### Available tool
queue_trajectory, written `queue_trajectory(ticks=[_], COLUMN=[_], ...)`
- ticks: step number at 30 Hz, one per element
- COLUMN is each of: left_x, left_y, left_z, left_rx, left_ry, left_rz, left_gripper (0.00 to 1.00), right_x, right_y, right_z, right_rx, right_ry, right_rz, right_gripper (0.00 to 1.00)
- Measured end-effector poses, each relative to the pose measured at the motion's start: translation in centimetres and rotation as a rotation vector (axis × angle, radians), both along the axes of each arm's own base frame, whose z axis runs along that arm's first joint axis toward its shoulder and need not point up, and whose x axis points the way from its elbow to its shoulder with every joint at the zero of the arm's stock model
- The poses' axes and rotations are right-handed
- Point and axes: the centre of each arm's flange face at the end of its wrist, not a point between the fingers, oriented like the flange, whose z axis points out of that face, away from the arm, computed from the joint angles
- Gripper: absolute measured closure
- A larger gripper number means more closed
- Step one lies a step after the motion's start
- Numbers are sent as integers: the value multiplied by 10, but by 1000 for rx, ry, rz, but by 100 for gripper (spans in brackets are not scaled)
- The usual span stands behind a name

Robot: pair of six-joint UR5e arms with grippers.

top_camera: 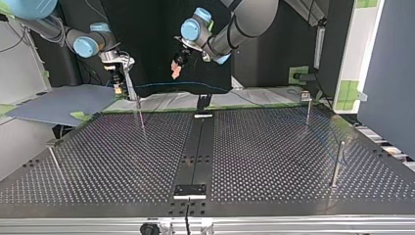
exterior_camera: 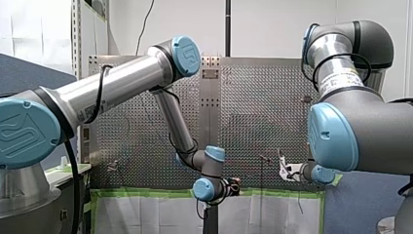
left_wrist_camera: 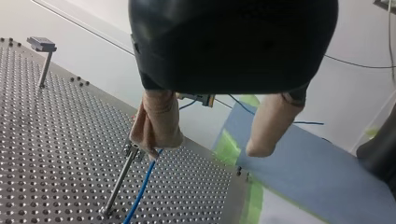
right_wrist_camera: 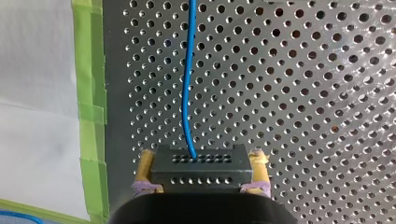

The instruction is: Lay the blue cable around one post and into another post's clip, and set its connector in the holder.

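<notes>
My right gripper (right_wrist_camera: pixel 201 156) is shut on a black connector block (right_wrist_camera: pixel 198 170), held between its yellow pads. The blue cable (right_wrist_camera: pixel 187 79) runs out of the block, straight ahead over the perforated plate. In the left wrist view my left gripper (left_wrist_camera: pixel 205 150) is open, with beige pads. One pad (left_wrist_camera: pixel 156 121) hides the top of a thin metal post (left_wrist_camera: pixel 119 179). The cable (left_wrist_camera: pixel 140 191) passes just under that pad, beside the post. In the top view my right gripper (top_camera: pixel 119 81) hangs over the post (top_camera: pixel 140 112) at the far left, and my left gripper (top_camera: pixel 176 68) hovers near the far middle.
More posts stand on the plate (top_camera: pixel 274 161): one at the far right (top_camera: pixel 308 105), one at the near right (top_camera: pixel 336 164), and a leaning one at the left (top_camera: pixel 54 156). A black bracket (top_camera: pixel 191 191) sits on the centre strip near the front edge. Green tape (right_wrist_camera: pixel 91 93) lines the plate's edge.
</notes>
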Motion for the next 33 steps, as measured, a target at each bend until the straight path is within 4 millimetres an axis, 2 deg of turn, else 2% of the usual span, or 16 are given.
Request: queue_trajectory(ticks=[12,24,33], left_x=[11,17,14], left_y=[-26,-37,-53], left_z=[16,26,5], left_rx=[48,63,83], left_ry=[-64,-79,-44], left_rz=[4,76,72], left_gripper=[0,0,0], right_x=[0,1,1], right_y=[0,0,0], right_z=[0,1,2], right_rx=[2,0,-2], right_ry=[1,0,-1], right_rz=[1,3,6], right_gripper=[100,100,100])
